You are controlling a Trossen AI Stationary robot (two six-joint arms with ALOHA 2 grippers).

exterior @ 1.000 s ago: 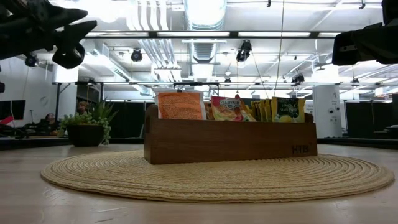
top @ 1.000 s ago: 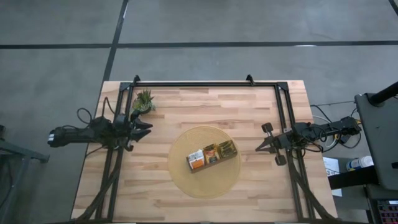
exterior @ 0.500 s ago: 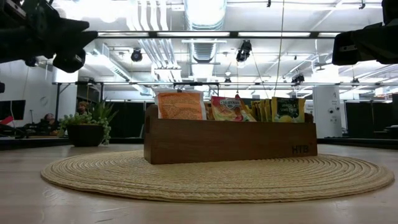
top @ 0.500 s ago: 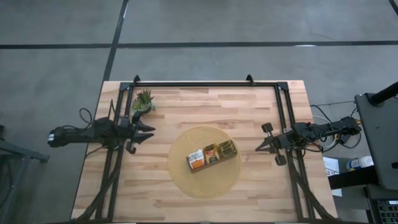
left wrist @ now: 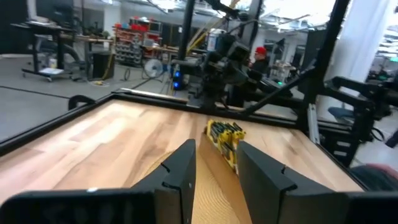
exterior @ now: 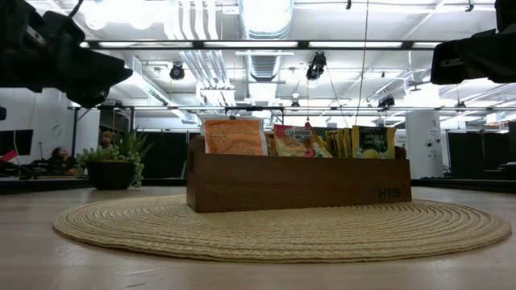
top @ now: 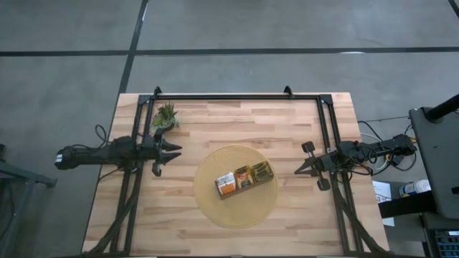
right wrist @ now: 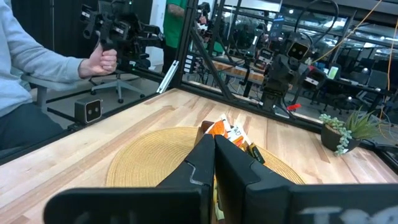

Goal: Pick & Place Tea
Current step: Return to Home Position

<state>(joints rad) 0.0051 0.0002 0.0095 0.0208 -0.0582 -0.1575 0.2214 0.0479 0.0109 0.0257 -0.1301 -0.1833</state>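
Wooden table point(top: 215, 118): square tea sachets point(top: 226, 184) fill dark wooden tray point(top: 246, 188), job seemingly done; left gripper point(top: 174, 153) parted, right gripper point(top: 298, 170) clenched empty

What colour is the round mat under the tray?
Mat: straw-yellow woven rings, clearest in low view.

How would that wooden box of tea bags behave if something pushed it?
The wooden box looks solid, long and low, so it would probably slide rather than tip. The woven mat beneath it likely adds grip. The upright tea bags might lean.
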